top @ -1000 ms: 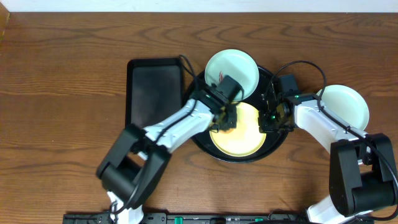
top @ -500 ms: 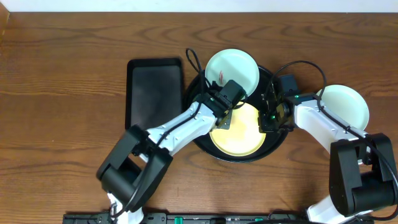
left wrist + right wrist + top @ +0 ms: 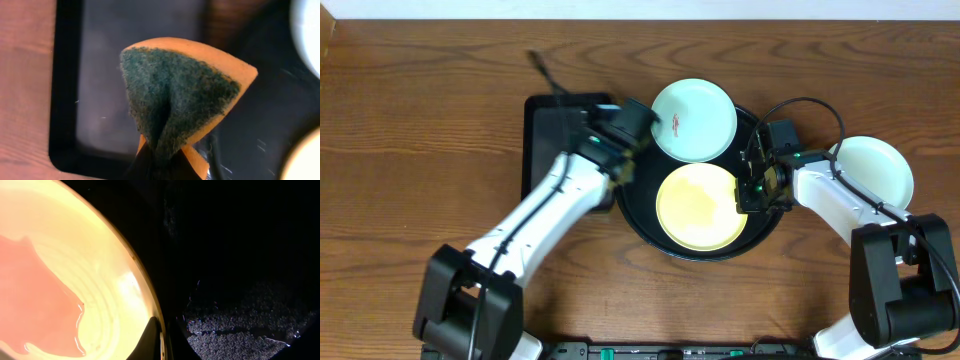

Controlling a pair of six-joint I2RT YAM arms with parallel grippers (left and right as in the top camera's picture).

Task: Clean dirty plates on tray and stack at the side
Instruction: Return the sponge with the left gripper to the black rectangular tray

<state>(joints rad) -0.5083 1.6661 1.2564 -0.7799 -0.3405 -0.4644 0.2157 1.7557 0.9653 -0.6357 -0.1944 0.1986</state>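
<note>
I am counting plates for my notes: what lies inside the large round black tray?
Two round plates: a pale yellow plate and a pale mint-blue plate with a reddish smear. The right gripper holds the yellow plate's rim. The tray floor under them is hidden.

Overhead: bright, even, diffuse light. The brown wooden counter [image 3: 420, 120] shows a mild sheen, and shadows are soft and short. The frame is sharp except for the far end of the white left arm [image 3: 560, 195] and the thin black cable [image 3: 542, 72], both smeared.

Left wrist: the orange sponge with a dark green scouring face [image 3: 180, 95] is fairly crisp; the background is soft.

Right wrist: dim. The large round black tray [image 3: 240, 255] is nearly featureless, with small glints low down. The pale yellow round plate [image 3: 100, 295] glares near its rim and has a pink cast at left.
</note>
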